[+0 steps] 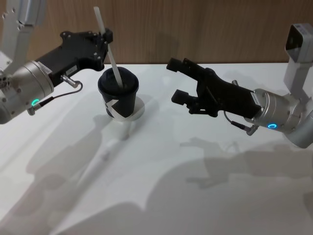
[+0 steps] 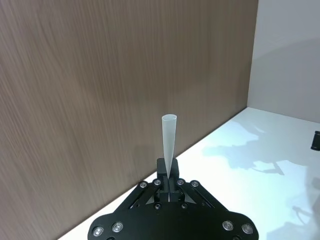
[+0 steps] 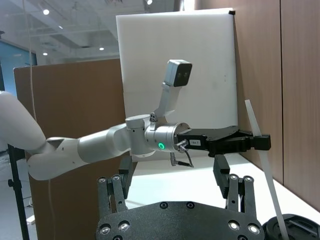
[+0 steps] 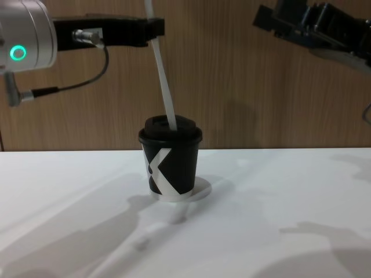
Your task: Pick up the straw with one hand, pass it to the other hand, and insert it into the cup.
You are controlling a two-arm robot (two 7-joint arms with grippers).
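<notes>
in the head view we are looking down at the cup (image 1: 119,94) standing on the white table (image 1: 195,186), and the straw (image 1: 108,51) is leaning out of its lid, lower end in the lid's hole, upper part tilting toward the wooden wall (image 1: 195,29). the left gripper (image 1: 106,36) is pinching the straw near its upper part, fingers clamped together on it. the right gripper (image 1: 177,81) is hovering beside the cup, off to the right and apart from it, fingers spread with nothing between them.

in the left wrist view we are seeing the straw (image 2: 168,145) rising from between the closed fingertips, its open end facing us.

in the right wrist view we are looking past the right gripper's spread fingers (image 3: 233,187) at the left gripper (image 3: 262,141) gripping the slanted straw (image 3: 262,165), with the lid's edge (image 3: 295,229) at the corner.

in the chest view the straw (image 4: 163,75) is slanting down into the cup (image 4: 170,162), the left gripper (image 4: 155,28) is holding it high above the lid, and the right gripper (image 4: 278,17) is hanging up at the right, well clear of the cup.
</notes>
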